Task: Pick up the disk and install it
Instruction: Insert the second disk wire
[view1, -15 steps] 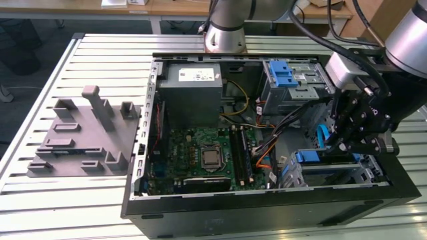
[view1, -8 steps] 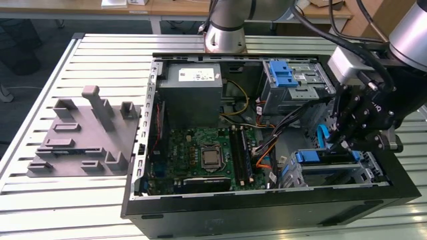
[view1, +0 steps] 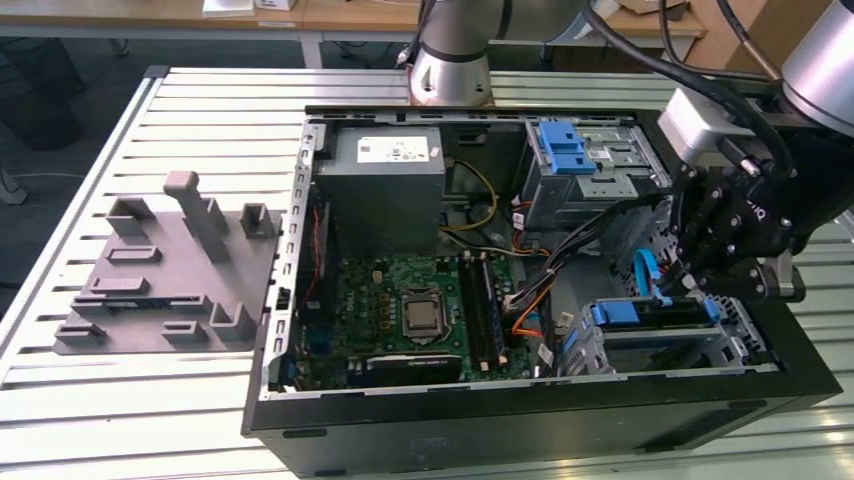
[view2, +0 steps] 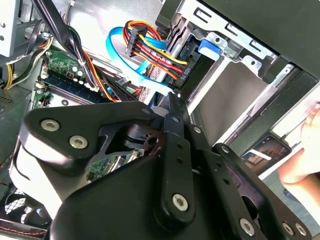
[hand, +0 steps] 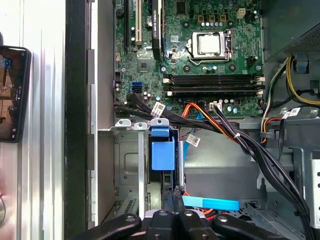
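Disk sits slotted in the grey cage; my gripper hovers just above its blue edge, fingers pinched together, holding nothing.

Green motherboard inside open case; grey fixture block beside it.

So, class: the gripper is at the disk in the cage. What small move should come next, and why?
Probably a gentle push deeper into the cage, to seat the disk: its blue carrier stands in the slot, with the gripper right at its edge. Whether it is fully home cannot be told.
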